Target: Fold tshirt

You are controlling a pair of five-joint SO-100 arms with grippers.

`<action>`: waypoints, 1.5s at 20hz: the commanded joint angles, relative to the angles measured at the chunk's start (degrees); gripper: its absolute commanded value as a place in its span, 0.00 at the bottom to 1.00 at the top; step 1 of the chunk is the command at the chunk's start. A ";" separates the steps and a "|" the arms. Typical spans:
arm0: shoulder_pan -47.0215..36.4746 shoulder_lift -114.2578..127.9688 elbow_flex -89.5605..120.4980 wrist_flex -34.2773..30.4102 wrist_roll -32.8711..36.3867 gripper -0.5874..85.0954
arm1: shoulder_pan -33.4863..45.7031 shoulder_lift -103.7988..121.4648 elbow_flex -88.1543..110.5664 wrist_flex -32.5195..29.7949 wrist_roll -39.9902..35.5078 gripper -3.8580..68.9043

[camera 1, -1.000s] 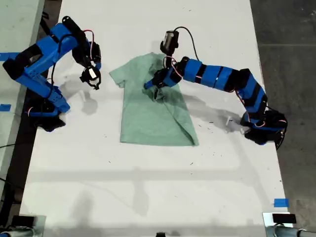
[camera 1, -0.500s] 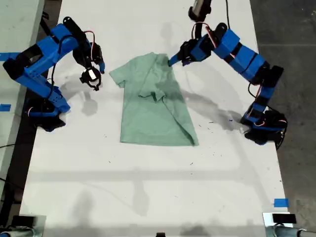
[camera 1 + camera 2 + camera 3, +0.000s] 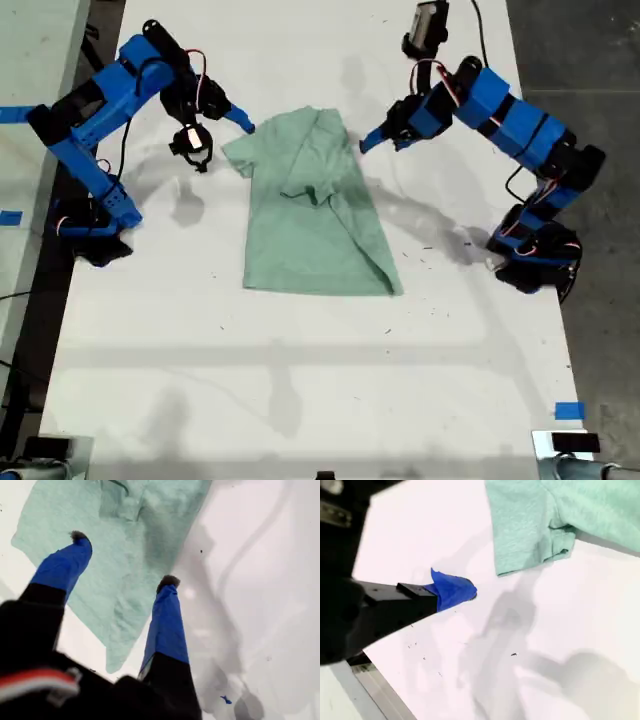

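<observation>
The pale mint-green tshirt (image 3: 305, 225) lies flat on the white table (image 3: 300, 380), with its side toward the exterior view's right folded over onto the body. My first gripper (image 3: 372, 138) hangs open with nothing in it, just off the shirt's edge on the exterior view's right; the first wrist view has its two blue fingertips (image 3: 75, 542) spread over the cloth (image 3: 135, 530). My second gripper (image 3: 240, 122) is beside the sleeve on the exterior view's left. In the second wrist view one blue tip (image 3: 452, 590) is over bare table, a short way from the sleeve (image 3: 530, 545).
The table's edge (image 3: 375, 680) runs close behind my second gripper. Both arm bases (image 3: 95, 225) (image 3: 530, 260) stand at the table's sides in the exterior view. Blue tape marks (image 3: 568, 410) sit near the front at the exterior view's right.
My first gripper let go of the cloth at the shirt's middle, rose and drew back to the exterior view's right. My second gripper swung toward the sleeve.
</observation>
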 commanded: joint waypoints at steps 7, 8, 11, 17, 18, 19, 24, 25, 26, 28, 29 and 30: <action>-6.24 -18.28 -3.96 -9.84 9.14 0.45 | -2.11 12.48 4.57 0.97 1.41 0.40; -6.77 -21.36 -3.96 -11.87 9.58 0.45 | -2.37 13.27 4.92 1.14 1.58 0.40; -8.09 -29.71 -4.75 -16.17 10.63 0.43 | -2.81 16.00 6.24 1.58 1.93 0.40; -7.65 -39.46 -13.62 -12.83 10.37 0.01 | -2.29 19.07 9.23 1.41 2.11 0.40; -7.47 -39.37 -14.50 -12.22 10.20 0.01 | -2.29 19.07 9.40 1.23 2.11 0.39; -7.21 -38.76 -15.21 -11.69 10.02 0.01 | -2.29 19.07 9.49 0.97 2.02 0.39; -6.06 -34.10 -18.11 -7.91 10.02 0.01 | -1.58 19.07 11.25 -0.09 1.93 0.37; -5.71 -32.96 -18.98 -6.86 10.02 0.01 | -1.58 19.25 11.78 -0.26 2.02 0.37; -5.27 -31.73 -20.30 -5.63 9.93 0.01 | -1.58 19.34 12.13 -0.44 2.11 0.38; -4.13 -28.39 -22.41 -4.13 9.76 0.01 | -1.41 19.78 12.39 -0.44 2.20 0.38; -3.43 -26.72 -23.91 -3.34 9.76 0.01 | -1.41 19.86 12.48 -0.44 2.20 0.38; -2.64 -25.14 -25.49 -2.81 9.76 0.01 | -1.32 20.04 12.66 -0.44 2.20 0.37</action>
